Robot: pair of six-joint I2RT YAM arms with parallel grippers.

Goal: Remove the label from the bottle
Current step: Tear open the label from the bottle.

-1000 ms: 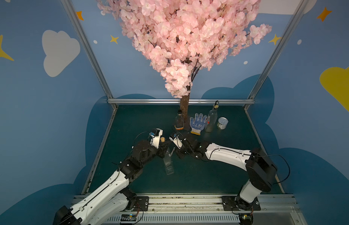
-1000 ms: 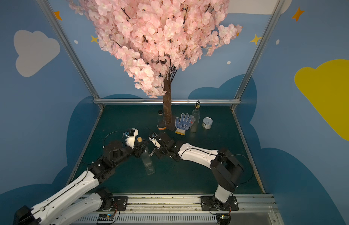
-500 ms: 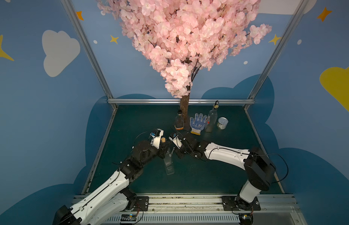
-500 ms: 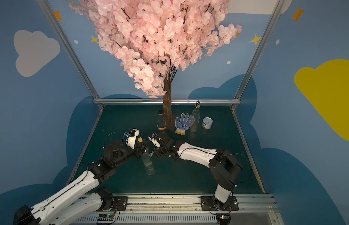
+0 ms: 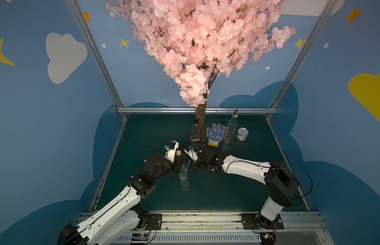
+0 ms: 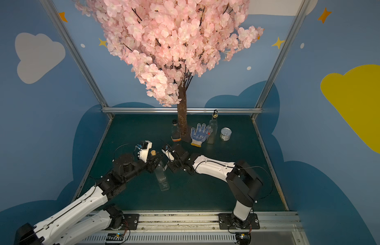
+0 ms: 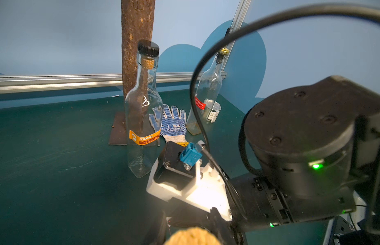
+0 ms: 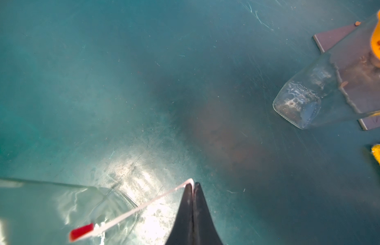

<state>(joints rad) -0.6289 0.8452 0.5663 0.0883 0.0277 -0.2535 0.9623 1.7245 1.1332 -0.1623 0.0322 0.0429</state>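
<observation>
The dark green tabletop [image 5: 238, 191] before me is scuffed with fine pale scratches. Toward its far edge a flat brown metal plate [image 7: 118, 131] lies on it, bearing the rough brown tree trunk [image 5: 200, 118]. A clear glass bottle with black cap and orange band [image 5: 194, 133] stands at that plate's edge. Beside it lies a white knitted glove with blue dots [image 5: 215, 134], then come an upright tall clear bottle with a red tag [image 5: 230, 130] and a small silver tin can [image 5: 242, 134]. Between my arms is a clear corked bottle [image 5: 184, 178]; whether its base meets the green I cannot tell.

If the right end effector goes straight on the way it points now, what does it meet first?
The right end effector, shut on the label, would likely meet bare table first; depth is unclear.
</observation>
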